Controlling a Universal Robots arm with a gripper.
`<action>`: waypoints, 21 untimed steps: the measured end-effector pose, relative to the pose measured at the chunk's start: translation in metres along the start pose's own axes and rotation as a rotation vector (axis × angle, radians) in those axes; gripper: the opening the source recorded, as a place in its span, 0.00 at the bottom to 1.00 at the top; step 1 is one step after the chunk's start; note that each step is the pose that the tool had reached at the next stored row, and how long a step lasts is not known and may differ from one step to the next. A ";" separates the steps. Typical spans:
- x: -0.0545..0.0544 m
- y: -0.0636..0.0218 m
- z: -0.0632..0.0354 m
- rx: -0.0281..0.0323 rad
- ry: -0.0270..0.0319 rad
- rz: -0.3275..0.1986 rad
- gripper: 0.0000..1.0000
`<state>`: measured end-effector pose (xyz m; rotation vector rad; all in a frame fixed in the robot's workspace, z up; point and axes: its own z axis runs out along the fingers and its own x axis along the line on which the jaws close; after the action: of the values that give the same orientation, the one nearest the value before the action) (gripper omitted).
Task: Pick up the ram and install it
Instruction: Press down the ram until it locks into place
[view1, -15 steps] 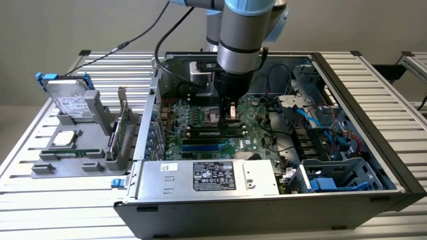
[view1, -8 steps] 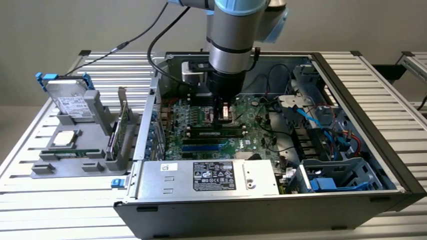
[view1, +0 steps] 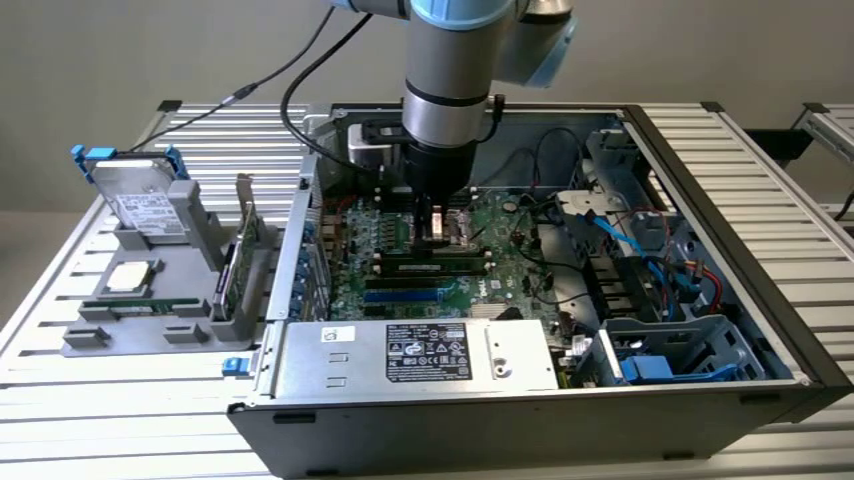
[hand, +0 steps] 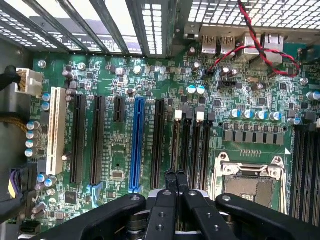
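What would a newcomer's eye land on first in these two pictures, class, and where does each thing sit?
First, the grey robot arm reaching down into the open computer case, its gripper low over the green motherboard. In the wrist view, the bright blue slot stands out among the black ones, with the silver processor socket beside the memory slots. A holder with spare parts sits at the exterior view's left.

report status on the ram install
Gripper down inside the case, fingers together. Tips at the memory slots beside the CPU socket. Ram stick visible in the parts holder. Nothing blocking the slots.
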<state>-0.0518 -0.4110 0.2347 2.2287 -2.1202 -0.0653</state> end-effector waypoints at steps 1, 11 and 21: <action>0.000 0.0000 0.0000 0.0000 0.0001 0.000 0.10; -0.001 0.0002 0.0073 0.0005 0.0047 0.000 0.10; -0.003 0.0008 0.0096 -0.0006 0.0188 0.001 0.10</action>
<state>-0.0534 -0.4082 0.2251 2.2186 -2.1118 -0.0448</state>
